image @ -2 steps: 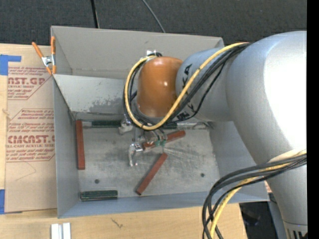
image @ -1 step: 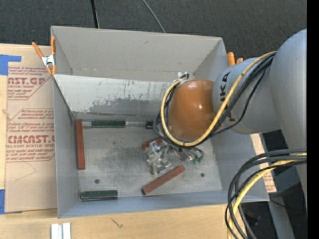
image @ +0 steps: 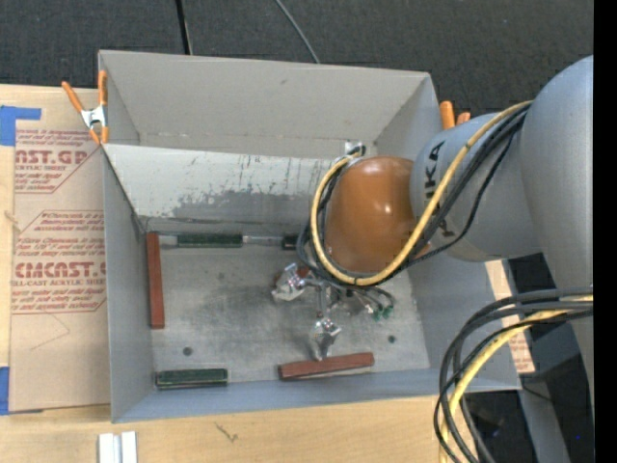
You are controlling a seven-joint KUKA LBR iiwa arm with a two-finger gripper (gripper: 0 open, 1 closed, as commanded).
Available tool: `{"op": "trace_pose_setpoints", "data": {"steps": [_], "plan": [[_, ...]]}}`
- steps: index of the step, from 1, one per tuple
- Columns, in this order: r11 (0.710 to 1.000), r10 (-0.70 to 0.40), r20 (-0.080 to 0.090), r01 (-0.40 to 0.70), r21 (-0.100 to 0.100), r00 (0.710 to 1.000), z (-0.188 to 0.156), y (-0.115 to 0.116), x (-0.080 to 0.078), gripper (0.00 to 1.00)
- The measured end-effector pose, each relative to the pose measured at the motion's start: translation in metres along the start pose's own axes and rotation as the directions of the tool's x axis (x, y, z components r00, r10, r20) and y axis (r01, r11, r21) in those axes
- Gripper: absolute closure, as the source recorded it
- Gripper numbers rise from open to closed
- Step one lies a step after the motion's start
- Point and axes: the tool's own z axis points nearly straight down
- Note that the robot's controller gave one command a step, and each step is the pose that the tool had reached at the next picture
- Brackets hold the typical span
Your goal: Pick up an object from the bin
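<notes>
My gripper [image: 307, 309] hangs low over the middle right of the bin floor, below the arm's orange dome. Its two silvery fingertips [image: 287, 284] stand apart, so it is open, and nothing shows between them. A red-brown flat stick [image: 326, 366] lies along the bin's front wall, just in front of the nearer fingertip and apart from it. The bare floor lies under the gripper.
Another red-brown stick [image: 154, 280] lies along the left wall. One dark green stick [image: 191, 378] rests in the front left corner, and a second [image: 207, 242] lies along the back wall. The arm and its cables cover the bin's right side.
</notes>
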Motion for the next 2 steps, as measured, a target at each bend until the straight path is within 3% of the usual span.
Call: {"op": "trace_pose_setpoints", "data": {"steps": [1, 2], "plan": [[1.0, 0.0, 0.0, 0.0, 0.0, 1.0, 0.0, 0.0, 0.0, 0.0], [1.0, -0.014, -0.002, 0.014, -0.001, 1.0, -0.014, -0.022, 0.017, 0.0]]}}
